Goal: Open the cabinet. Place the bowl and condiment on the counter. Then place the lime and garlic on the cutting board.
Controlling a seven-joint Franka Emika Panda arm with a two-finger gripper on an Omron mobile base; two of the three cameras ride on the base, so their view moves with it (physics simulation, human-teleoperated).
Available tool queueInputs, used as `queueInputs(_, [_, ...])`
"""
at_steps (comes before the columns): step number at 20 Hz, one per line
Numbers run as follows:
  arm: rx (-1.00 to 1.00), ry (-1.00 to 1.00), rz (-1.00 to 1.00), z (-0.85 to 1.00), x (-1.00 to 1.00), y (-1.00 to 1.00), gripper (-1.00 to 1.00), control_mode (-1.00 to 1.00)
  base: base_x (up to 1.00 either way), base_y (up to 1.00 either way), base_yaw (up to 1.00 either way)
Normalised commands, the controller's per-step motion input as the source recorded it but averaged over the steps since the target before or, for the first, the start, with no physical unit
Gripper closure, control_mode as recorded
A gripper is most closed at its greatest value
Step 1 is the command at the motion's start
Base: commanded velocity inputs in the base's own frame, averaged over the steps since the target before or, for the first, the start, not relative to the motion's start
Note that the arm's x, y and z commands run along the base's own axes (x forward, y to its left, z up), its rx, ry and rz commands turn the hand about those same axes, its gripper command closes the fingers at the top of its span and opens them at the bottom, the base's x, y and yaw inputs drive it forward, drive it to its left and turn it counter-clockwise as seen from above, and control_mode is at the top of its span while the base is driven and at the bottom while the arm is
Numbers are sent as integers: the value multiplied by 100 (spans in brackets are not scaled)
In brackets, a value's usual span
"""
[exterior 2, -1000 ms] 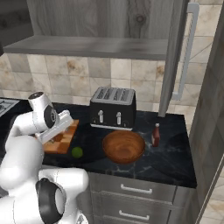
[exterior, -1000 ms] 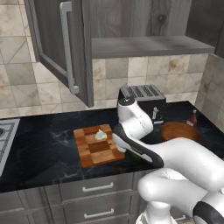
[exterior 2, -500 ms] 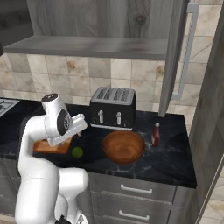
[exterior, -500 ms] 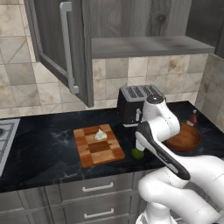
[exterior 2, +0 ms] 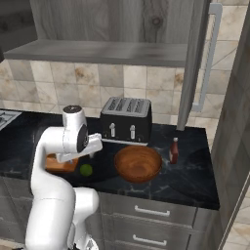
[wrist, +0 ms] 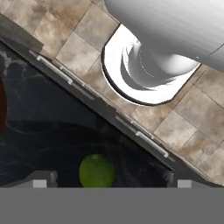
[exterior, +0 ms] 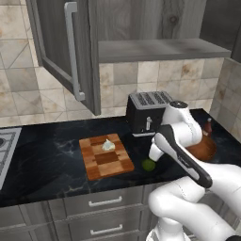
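since the earlier frame the arm swings from the cutting board toward the toaster, and the gripper now hangs spread wide over the lime. the round green lime lies on the veined black counter, at four o'clock of the checkered wooden board. the white garlic rests on the board. the label on the condiment is too small to read; it stands at three o'clock of the smooth wooden bowl.

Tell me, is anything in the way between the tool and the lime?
Nothing visible is. In the hand view the lime lies on the black counter between the open tool tips, with bare counter around it. The garlic already sits apart on the cutting board.
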Motion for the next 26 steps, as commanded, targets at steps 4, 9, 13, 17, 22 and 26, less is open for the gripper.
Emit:
queueInputs(4, [1, 11, -11, 0, 0, 4, -100, -100, 0, 0, 0])
queueInputs(9, [0, 11, -9, -10, 0, 16, -100, -100, 0, 0, 0])
queueInputs(13, [0, 3, -4, -34, 11, 15, -100, -100, 0, 0, 0])
queueInputs(17, [1, 0, -3, -25, 6, -1, -100, -100, 0, 0, 0])
queueInputs(22, [1, 0, -2, -21, 6, -2, -100, -100, 0, 0, 0])
queueInputs(26, [0, 0, -2, -14, 20, 0, -100, -100, 0, 0, 0])
